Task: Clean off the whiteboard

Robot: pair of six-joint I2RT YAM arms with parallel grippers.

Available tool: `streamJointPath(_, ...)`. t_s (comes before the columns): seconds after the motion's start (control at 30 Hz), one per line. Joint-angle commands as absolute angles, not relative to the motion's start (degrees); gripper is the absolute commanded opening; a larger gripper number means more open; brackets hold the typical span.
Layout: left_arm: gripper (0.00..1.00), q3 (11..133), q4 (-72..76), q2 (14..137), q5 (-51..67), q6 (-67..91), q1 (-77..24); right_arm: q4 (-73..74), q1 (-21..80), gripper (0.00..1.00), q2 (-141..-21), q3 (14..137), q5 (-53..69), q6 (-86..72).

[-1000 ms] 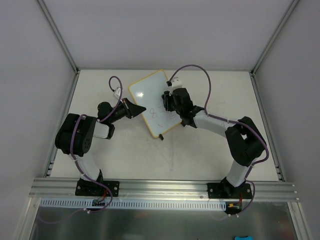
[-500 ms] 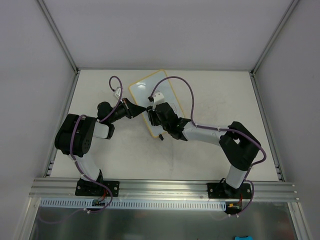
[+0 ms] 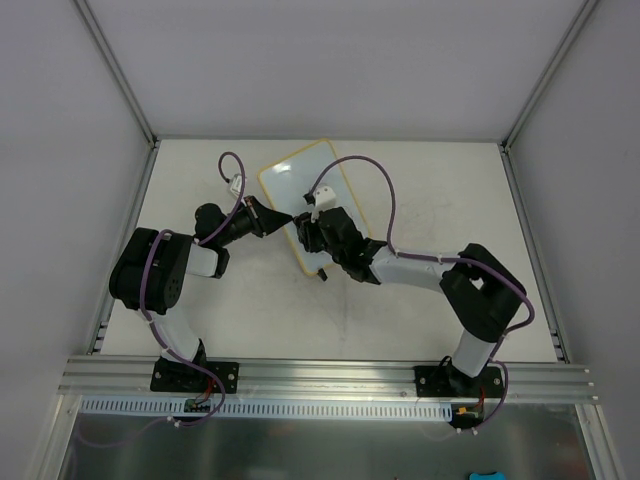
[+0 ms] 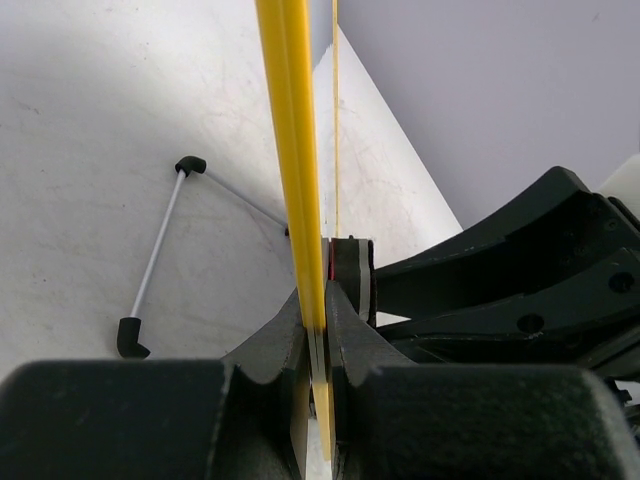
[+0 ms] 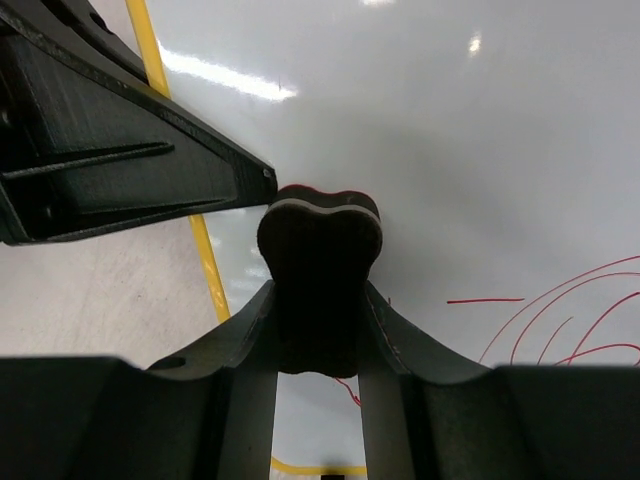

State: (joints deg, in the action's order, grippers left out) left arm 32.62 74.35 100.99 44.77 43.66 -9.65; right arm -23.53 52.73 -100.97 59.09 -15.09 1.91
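Observation:
The whiteboard (image 3: 290, 178), white with a yellow rim, lies tilted at the table's middle back. My left gripper (image 3: 281, 219) is shut on its left edge; in the left wrist view the yellow rim (image 4: 297, 150) runs between the closed jaws of the left gripper (image 4: 318, 330). My right gripper (image 3: 312, 236) is shut on the black eraser (image 5: 320, 260) and presses it on the whiteboard (image 5: 480, 150) near its left rim. Red marker lines (image 5: 560, 320) show on the board to the right of the eraser.
The board's thin wire stand with black feet (image 4: 155, 260) shows under it in the left wrist view. A black foot (image 3: 323, 274) sticks out at the board's near edge. Grey walls close the table at the back and sides. An aluminium rail (image 3: 330, 375) runs along the front.
My right gripper with the eraser has swept left and toward the near-left part of the board, then shifted slightly. The left gripper and the board have stayed put.

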Motion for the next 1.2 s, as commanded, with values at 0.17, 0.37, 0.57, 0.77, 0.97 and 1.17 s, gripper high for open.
streamJointPath(0.17, 0.0, 32.34, 88.51, 98.96, 49.83, 36.83, -11.07, -20.65, 40.97, 0.0, -98.8, 49.93, -3.96, 0.09)
streamJointPath(0.37, 0.0, 32.26, 88.5, 98.96, 49.83, 36.74, -10.99, -20.74, 34.72, 0.0, -97.91, 48.61, -3.69, 0.09)
streamJointPath(0.57, 0.0, 32.26, 88.51, 99.05, 50.01, 36.56, -11.07, -20.57, 29.36, 0.0, -97.73, 48.25, -2.2, -2.63)
streamJointPath(0.77, 0.0, 32.43, 88.51, 99.4, 50.18, 36.56, -11.07, -20.57, 26.9, 0.0, -97.91, 47.81, -2.11, -3.43)
streamJointPath(0.97, 0.0, 32.61, 88.51, 99.32, 50.36, 36.74, -11.07, -20.65, 26.63, 0.0, -98.17, 48.08, 1.39, -3.69)
streamJointPath(1.17, 0.0, 32.69, 88.51, 99.14, 50.45, 36.91, -10.99, -19.17, 28.74, 0.0, -99.05, 51.41, 0.44, -2.64)
